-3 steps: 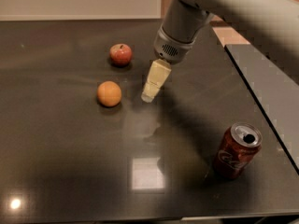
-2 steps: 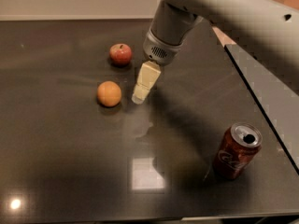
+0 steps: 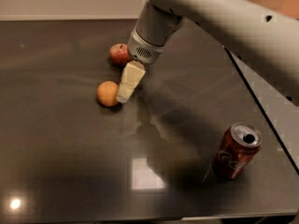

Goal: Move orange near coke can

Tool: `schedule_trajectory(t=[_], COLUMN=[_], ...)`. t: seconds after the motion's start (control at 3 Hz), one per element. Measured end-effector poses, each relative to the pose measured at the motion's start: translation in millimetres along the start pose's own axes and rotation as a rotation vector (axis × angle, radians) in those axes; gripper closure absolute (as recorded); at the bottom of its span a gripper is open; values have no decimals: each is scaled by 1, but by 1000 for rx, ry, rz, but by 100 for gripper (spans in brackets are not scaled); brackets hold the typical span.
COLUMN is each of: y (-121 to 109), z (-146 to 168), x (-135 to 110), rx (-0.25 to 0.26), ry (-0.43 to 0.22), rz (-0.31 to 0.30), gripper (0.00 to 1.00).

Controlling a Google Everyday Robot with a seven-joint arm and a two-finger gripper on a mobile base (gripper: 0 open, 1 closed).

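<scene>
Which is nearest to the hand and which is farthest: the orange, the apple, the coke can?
The hand is low over the table.
1. orange, right beside it.
2. apple, farther back.
3. coke can, far off, near the front edge.

On the worktop (image 3: pixel 56 171): orange (image 3: pixel 107 93) left of centre, apple (image 3: pixel 119 54) behind it — gripper (image 3: pixel 124 96) just right of the orange. Front right, well apart: coke can (image 3: pixel 237 150).

One view only is given, taken from fairly near and above, tilted down across the dark glossy tabletop (image 3: pixel 56 171) towards the pale wall (image 3: pixel 56 1) along the frame's top edge. The grey arm (image 3: pixel 224 17) is seen entering from the upper right; its cream-coloured gripper (image 3: pixel 124 96) is placed left of centre, seemingly touching the small round pale orange (image 3: pixel 106 93).
</scene>
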State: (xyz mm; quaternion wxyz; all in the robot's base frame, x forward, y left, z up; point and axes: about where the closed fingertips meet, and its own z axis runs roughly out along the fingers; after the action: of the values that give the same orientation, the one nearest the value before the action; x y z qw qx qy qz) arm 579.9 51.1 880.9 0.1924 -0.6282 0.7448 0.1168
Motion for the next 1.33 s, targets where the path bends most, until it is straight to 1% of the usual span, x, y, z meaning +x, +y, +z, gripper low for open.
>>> schedule_trajectory(t=[0.33,0.67,1.0,1.33], y=[6,18,29,36], z=[14,26,37,43], x=[-12,-20,-24,-30], rx=[-23,-54,-72,-81], ry=[-10,-13,-10,-17], rz=[-32,-62,-90,-111], gripper=[0,0,0,16])
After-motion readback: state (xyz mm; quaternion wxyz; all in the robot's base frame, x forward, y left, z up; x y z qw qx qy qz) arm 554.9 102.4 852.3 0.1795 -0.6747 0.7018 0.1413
